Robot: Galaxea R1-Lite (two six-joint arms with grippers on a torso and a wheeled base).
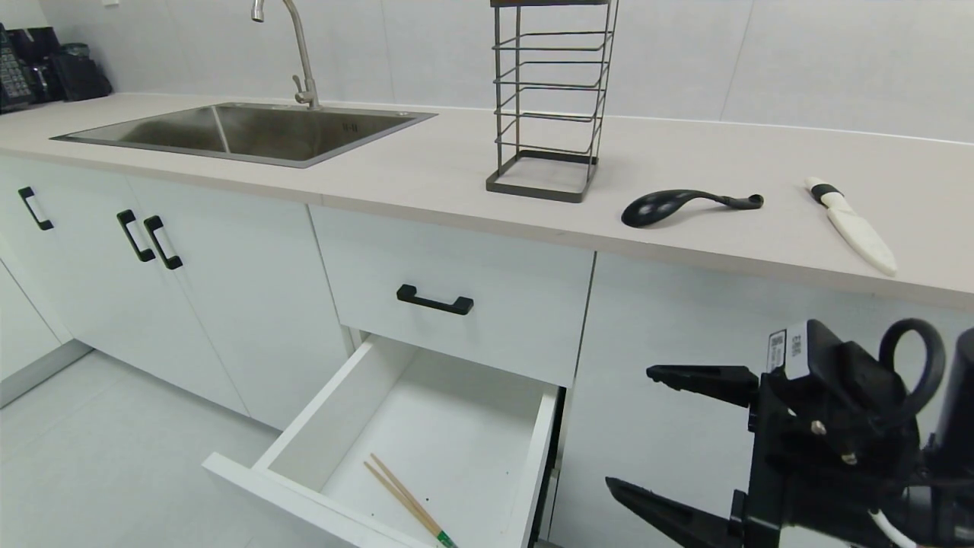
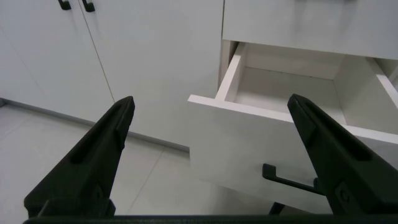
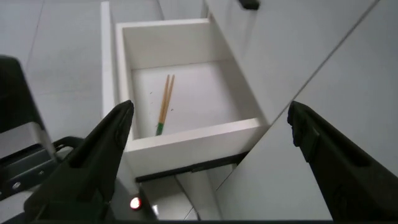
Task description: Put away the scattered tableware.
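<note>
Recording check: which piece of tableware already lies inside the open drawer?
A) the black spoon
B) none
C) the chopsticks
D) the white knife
C: the chopsticks lie on the floor of the open drawer, while the black spoon and white knife sit on the countertop.

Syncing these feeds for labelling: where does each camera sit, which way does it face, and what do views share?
Head view: on the head, looking forward and down at the counter, sink and open drawer; the right gripper shows lower right, jaws open.
Left wrist view: on the left wrist, facing the drawer's front; left gripper frames it, jaws open.
Right wrist view: on the right wrist, looking down into the drawer at the chopsticks; jaws open.
Shared: all show the drawer; head and right wrist views show the chopsticks.
</note>
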